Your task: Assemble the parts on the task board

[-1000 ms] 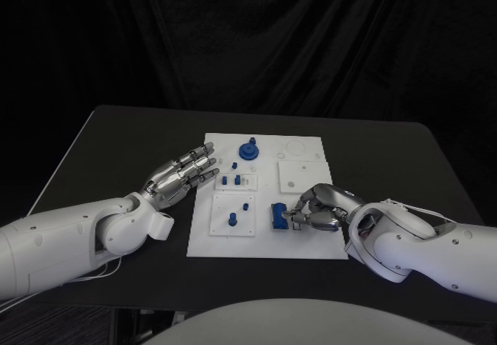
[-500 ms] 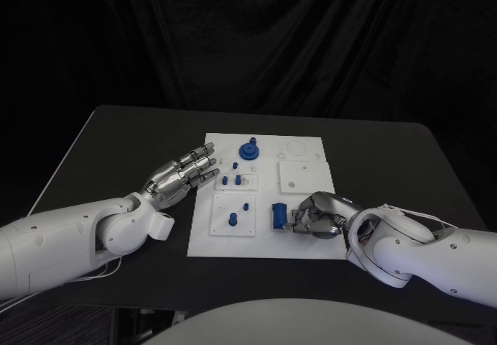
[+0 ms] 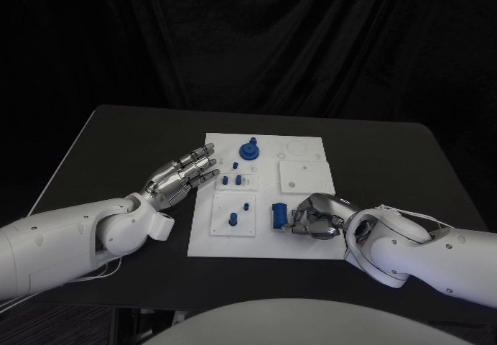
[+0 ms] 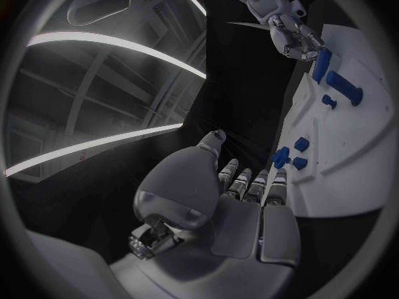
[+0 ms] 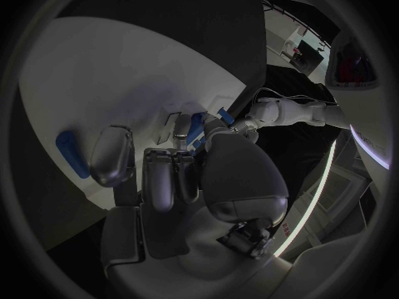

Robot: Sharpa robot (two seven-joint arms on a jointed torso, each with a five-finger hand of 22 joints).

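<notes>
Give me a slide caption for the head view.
Right hand curls beside a blue block on the white task board; left hand hovers open at its edge.

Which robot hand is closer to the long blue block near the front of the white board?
The right hand. Its fingers are right beside the long blue block, touching or almost touching. The left hand hovers open at the task board's left edge, farther away.

You are seeing the left hand (image 4: 237,199) hovering open with fingers stretched toward the task board (image 4: 349,159), holding nothing. Across the board, the right hand (image 4: 292,33) is curling its fingers beside a long blue part (image 4: 322,65).
</notes>
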